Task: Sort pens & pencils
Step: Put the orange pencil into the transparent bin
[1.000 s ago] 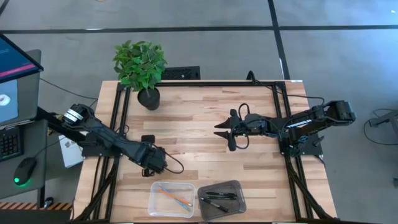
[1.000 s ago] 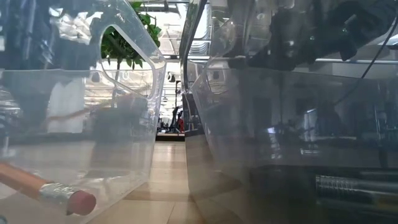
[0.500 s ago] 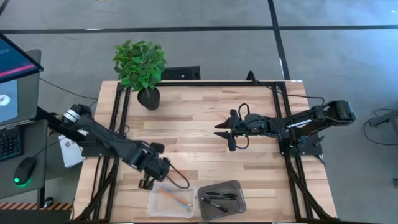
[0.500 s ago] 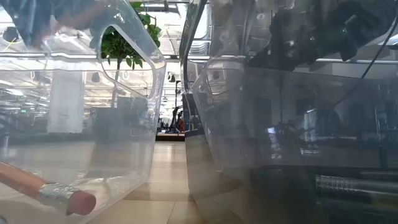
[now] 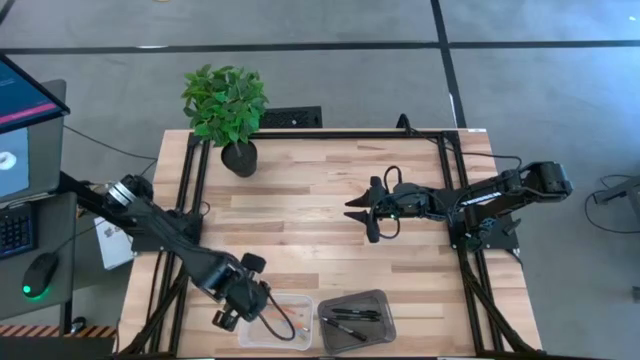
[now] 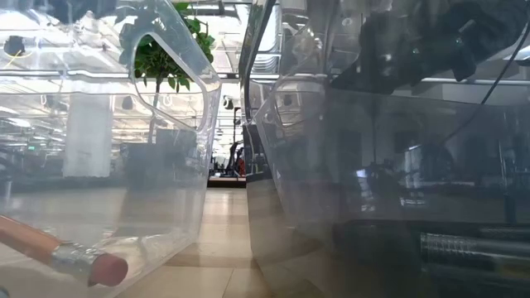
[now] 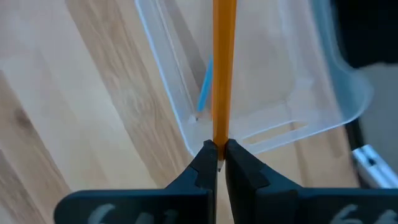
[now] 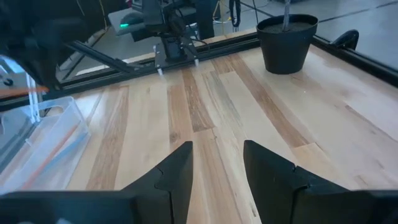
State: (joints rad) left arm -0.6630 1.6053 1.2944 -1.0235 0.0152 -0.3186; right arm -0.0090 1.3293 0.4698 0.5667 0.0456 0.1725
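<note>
Orange pencil (image 7: 222, 68) pinched by left gripper (image 7: 217, 163), two pencils binned (clear bin (image 5: 290, 303)), three pens (image 5: 352, 321), right gripper (image 8: 216, 163) open.

Tabletop (image 5: 320, 225) was light wood planks, butcher-block pattern, bordered by a black metal frame (image 5: 330, 134). A potted green plant (image 5: 226, 105) in a black pot stood at the far left corner of the tabletop. Floor (image 5: 330, 80) was grey concrete, crossed by dark lines. Off the left edge sat a desk with a lit monitor (image 5: 25, 125), part of a keyboard (image 5: 12, 230) and a mouse (image 5: 40, 272) showing a green light. In the low view, beyond the far edge, a long bright room (image 6: 225, 157) with ceiling lights receded, seen through clear plastic.
</note>
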